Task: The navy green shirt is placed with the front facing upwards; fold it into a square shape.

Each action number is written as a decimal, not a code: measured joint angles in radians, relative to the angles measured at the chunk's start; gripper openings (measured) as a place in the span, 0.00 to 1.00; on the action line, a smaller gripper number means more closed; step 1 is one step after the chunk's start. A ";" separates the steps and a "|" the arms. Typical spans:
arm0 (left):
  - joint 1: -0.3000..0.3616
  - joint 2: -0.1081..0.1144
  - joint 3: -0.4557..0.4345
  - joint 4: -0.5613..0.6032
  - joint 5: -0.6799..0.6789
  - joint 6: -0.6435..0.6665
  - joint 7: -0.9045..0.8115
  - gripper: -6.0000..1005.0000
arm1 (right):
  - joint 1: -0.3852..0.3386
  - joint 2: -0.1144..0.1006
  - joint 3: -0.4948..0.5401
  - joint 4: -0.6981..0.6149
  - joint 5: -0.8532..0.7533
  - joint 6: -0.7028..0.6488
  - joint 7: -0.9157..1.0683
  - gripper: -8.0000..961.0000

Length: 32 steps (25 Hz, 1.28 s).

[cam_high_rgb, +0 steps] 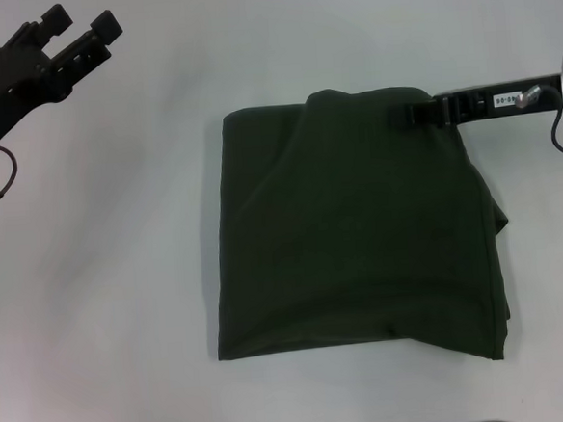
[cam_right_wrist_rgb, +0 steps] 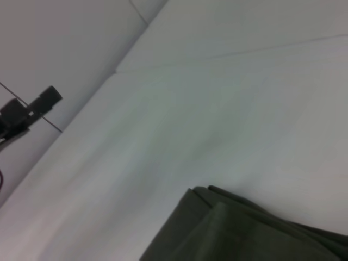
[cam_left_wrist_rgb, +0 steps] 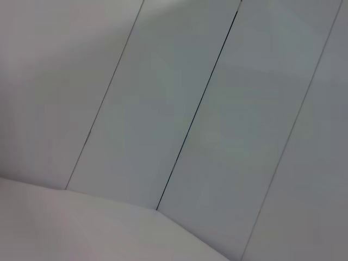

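The shirt lies flat on the white table, folded into a shape close to a square, with no letters and no collar showing on the upper side. Its left edge and near edge are quite straight. On the right side, some layers of cloth come out a little past the edge, and the near right corner hangs lower than the rest of the near edge. At the far edge, a rounded hump of cloth rises a little above the line of the fold.

The right gripper is at the far right corner of the shirt, reaching in from the right, and its tip lies on the cloth there. Whether its fingers are apart or pressed on the cloth I cannot tell, because they are dark against the dark shirt. In the right wrist view, a layered corner of the shirt shows on the table.

The left gripper is well apart from the shirt, up beyond its far left corner, over the bare table. Its two fingers stand apart with a gap between them, and they hold nothing.
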 joint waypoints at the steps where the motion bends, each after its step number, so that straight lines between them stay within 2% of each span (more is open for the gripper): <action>1: 0.000 0.000 0.000 0.000 0.000 0.000 0.000 0.90 | 0.000 0.001 0.000 0.000 -0.004 0.005 0.002 0.03; 7: -0.003 0.000 0.001 0.000 -0.002 0.000 0.000 0.90 | 0.002 0.009 -0.002 0.006 -0.036 0.049 0.009 0.03; 15: 0.002 0.000 0.002 0.000 -0.002 -0.002 0.000 0.90 | 0.015 0.031 -0.002 0.025 -0.093 0.125 0.013 0.03; 21: 0.003 0.000 0.002 -0.001 -0.002 -0.007 0.000 0.90 | 0.024 0.037 -0.002 0.031 -0.096 0.144 0.013 0.03; 25: 0.003 0.000 0.002 -0.001 -0.002 -0.006 0.000 0.90 | 0.024 0.041 0.002 0.025 -0.088 0.133 -0.006 0.03; 32: 0.003 0.000 0.002 -0.001 -0.002 -0.001 0.000 0.90 | 0.033 0.044 0.005 -0.015 -0.023 0.034 -0.051 0.03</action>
